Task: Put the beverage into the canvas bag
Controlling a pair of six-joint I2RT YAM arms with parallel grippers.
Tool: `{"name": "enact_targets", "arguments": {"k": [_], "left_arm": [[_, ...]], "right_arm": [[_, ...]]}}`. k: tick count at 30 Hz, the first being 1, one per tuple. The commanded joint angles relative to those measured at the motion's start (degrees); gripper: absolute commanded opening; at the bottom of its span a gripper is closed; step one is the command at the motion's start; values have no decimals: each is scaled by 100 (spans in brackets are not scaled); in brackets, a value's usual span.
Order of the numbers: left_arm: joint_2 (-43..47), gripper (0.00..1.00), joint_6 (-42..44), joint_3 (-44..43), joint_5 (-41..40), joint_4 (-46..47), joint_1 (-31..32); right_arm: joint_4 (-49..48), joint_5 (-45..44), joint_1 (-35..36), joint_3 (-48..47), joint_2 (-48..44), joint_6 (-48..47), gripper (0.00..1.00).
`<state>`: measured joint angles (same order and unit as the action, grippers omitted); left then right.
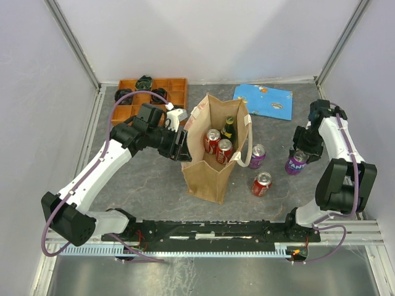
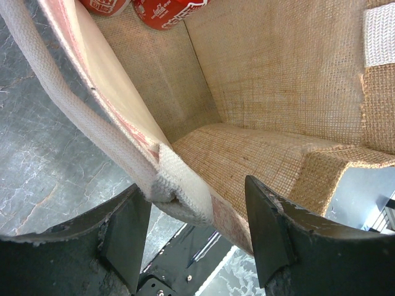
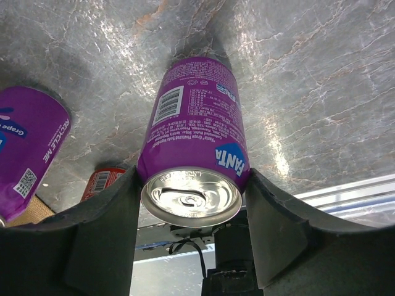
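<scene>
The tan canvas bag [image 1: 208, 176] stands open mid-table with white loop handles and holds two red cans [image 1: 218, 145] and a green bottle [image 1: 229, 127]. My left gripper [image 1: 182, 145] is at the bag's left rim. In the left wrist view it [image 2: 191, 209] is open, its jaws straddling the rim and white handle [image 2: 176, 185], with the bag's inside [image 2: 271, 80] beyond. My right gripper [image 1: 299, 158] is shut on an upright purple Fanta can [image 1: 295, 164] standing on the table at the right. In the right wrist view the fingers [image 3: 105, 234] press both sides of the can [image 3: 194, 111].
A second purple can [image 1: 257, 156] and a red can [image 1: 261, 184] stand on the table between the bag and my right gripper. An orange compartment tray [image 1: 176, 89] sits at the back left. A blue flat packet [image 1: 264, 100] lies at the back right.
</scene>
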<state>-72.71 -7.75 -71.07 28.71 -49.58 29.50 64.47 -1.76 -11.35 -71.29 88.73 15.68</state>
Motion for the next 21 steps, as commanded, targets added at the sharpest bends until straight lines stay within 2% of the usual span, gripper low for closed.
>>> {"name": "enact_targets", "arguments": {"k": [1, 3, 9, 16, 17, 18, 20, 21], "left_arm": [[148, 67, 126, -74, 109, 239, 2], [160, 67, 128, -73, 107, 239, 5], [152, 68, 120, -91, 109, 221, 4], [125, 68, 127, -118, 126, 221, 10], [125, 68, 131, -118, 126, 221, 11], [125, 68, 125, -123, 116, 221, 4], [120, 68, 129, -117, 117, 221, 9], [127, 68, 130, -118, 117, 221, 6]], "right_arm": [[131, -58, 3, -282, 63, -191, 53], [71, 63, 2, -93, 152, -231, 66], [-181, 200, 10, 309, 250, -219, 84], [-189, 150, 5, 303, 295, -269, 86], [-188, 138, 2, 286, 288, -268, 83], [-189, 121, 3, 275, 267, -260, 74], [-170, 90, 2, 210, 206, -234, 49], [-140, 77, 7, 143, 164, -219, 33]]}}
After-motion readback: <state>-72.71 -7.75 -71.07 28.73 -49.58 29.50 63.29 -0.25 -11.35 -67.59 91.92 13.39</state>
